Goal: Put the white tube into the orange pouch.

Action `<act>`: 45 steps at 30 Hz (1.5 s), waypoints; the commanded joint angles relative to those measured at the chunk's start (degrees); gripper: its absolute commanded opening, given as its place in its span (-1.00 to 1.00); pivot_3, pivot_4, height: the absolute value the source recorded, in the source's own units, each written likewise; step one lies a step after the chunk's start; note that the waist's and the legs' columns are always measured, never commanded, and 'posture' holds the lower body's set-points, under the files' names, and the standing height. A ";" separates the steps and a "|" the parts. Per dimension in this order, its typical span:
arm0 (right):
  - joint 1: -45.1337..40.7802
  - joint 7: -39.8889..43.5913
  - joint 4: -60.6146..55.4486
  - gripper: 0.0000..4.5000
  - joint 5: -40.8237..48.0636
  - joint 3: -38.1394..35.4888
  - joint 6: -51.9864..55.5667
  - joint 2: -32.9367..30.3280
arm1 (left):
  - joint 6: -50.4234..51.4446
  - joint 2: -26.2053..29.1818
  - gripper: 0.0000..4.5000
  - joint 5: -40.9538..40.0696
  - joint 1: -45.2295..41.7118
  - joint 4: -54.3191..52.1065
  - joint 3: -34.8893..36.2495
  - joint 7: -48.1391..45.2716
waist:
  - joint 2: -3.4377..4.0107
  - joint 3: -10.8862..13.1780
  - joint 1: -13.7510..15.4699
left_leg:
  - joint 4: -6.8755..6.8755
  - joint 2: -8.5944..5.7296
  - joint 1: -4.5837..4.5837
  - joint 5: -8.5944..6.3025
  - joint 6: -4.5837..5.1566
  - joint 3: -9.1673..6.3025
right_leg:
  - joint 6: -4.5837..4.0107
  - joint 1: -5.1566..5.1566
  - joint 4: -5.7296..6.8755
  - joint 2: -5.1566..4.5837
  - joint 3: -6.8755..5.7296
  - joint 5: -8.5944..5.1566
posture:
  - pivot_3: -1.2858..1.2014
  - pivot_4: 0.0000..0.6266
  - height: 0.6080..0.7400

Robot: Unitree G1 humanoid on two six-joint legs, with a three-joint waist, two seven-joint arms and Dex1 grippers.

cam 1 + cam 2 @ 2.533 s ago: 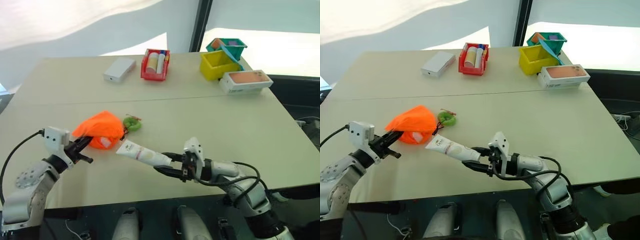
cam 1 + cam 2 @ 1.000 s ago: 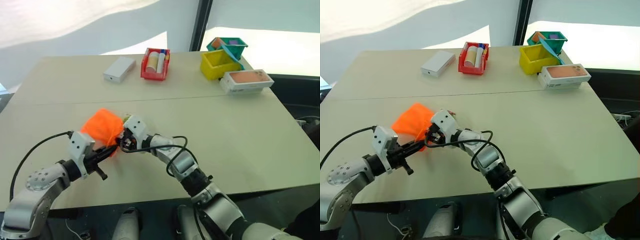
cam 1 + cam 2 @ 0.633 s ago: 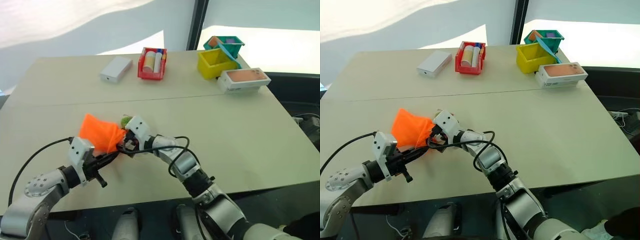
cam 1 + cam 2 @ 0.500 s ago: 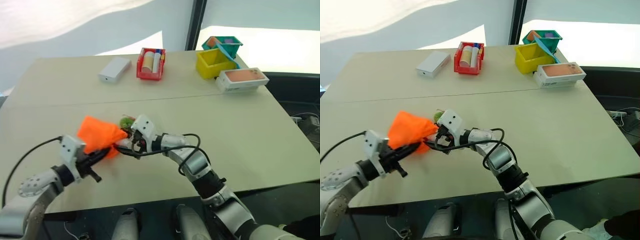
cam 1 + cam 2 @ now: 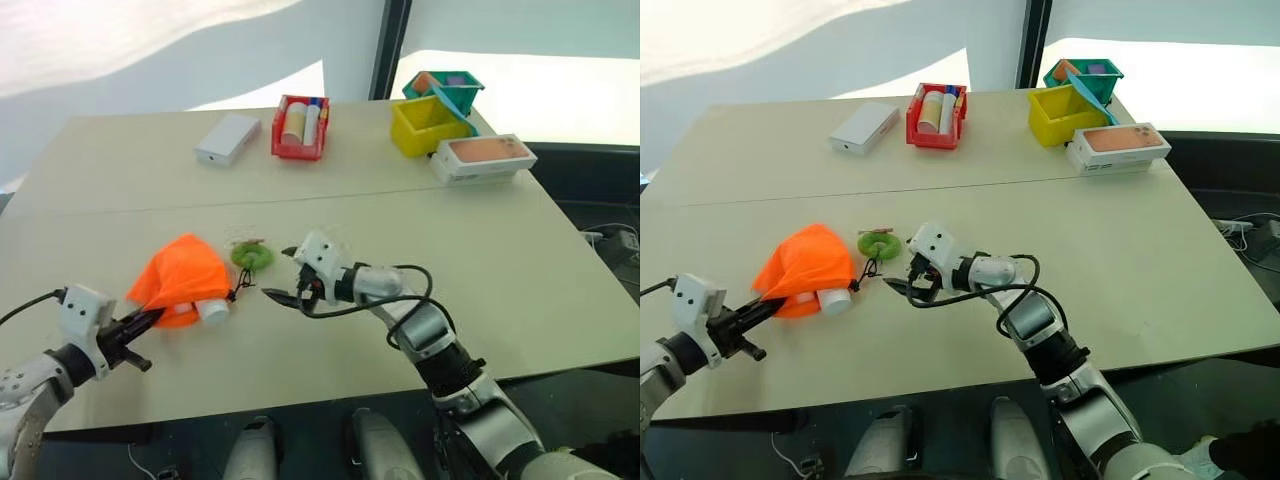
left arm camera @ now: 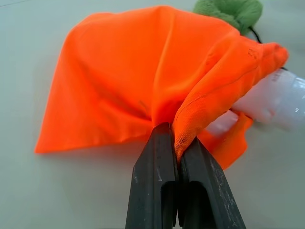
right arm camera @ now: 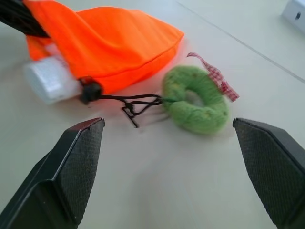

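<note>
White tube (image 5: 210, 311) pokes from orange pouch (image 5: 178, 281) — left hand (image 5: 143, 321) pinching fabric.

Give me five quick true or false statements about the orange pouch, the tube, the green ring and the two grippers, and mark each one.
1. The left gripper is shut on the orange pouch. True.
2. The white tube lies wholly outside the pouch. False: most of it is inside, with just the capped end sticking out of the opening.
3. The right gripper is pinching the green ring. False: its fingers are spread wide and empty, with the ring lying on the table in front of them.
4. A black cord joins the pouch to the green ring. True.
5. The red bin sits beside the pouch. False: it stands far back on the table.
</note>
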 commanded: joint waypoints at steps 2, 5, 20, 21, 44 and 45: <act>-4.14 -2.77 8.50 0.99 -5.20 2.06 -11.74 3.18 | -1.64 0.15 -1.00 0.41 0.09 -1.64 1.84 -0.17 | 0.00 0.00 0.05 | -0.06 0.00 0.00 0.00 0.00 0.02 | -0.01 -0.01 -0.01 0.01 0.00 -0.01 | 0.03 -0.52 1.00; -5.47 -2.19 11.28 0.99 -5.53 1.76 -15.26 4.37 | -0.53 -1.52 -1.00 -0.90 -0.12 -4.39 1.00 1.16 | -0.01 0.00 0.10 | -0.15 0.00 0.00 0.02 -0.01 0.05 | -0.02 -0.02 -0.01 0.03 0.01 -0.02 | 0.03 -0.52 1.00; 0.71 16.40 -5.76 -0.99 7.34 5.05 2.86 3.43 | 3.67 -3.44 -1.00 -3.06 -4.16 -7.64 -2.03 2.69 | -0.03 -0.02 0.12 | -0.13 0.02 0.21 0.02 0.00 -0.03 | -0.02 0.13 0.14 0.20 -0.03 -0.03 | 0.03 -0.52 1.00; 0.01 16.07 -4.20 -0.99 6.58 6.12 3.60 4.68 | 4.21 -3.50 -1.00 -3.46 -4.68 -7.81 -2.29 2.81 | -0.03 -0.02 0.16 | -0.13 0.03 0.21 0.02 0.00 -0.04 | -0.02 0.13 0.14 0.20 -0.05 -0.03 | 0.03 -0.52 1.00; -1.12 6.66 2.26 -0.99 0.50 3.20 -2.23 10.19 | 3.36 -2.53 -1.00 -1.10 2.52 -7.80 -2.75 0.72 | -0.04 -0.02 0.12 | -0.16 0.02 0.14 0.05 -0.06 -0.02 | -0.04 0.09 0.07 0.05 -0.03 -0.04 | 0.03 -0.52 1.00; -0.68 8.63 0.46 -0.99 1.59 2.78 -1.50 8.74 | 2.90 -2.50 -1.00 -0.74 2.61 -7.33 -2.63 0.64 | -0.03 -0.02 0.17 | -0.16 0.02 0.14 0.05 -0.06 -0.02 | -0.04 0.09 0.06 0.05 -0.03 -0.04 | 0.03 -0.52 1.00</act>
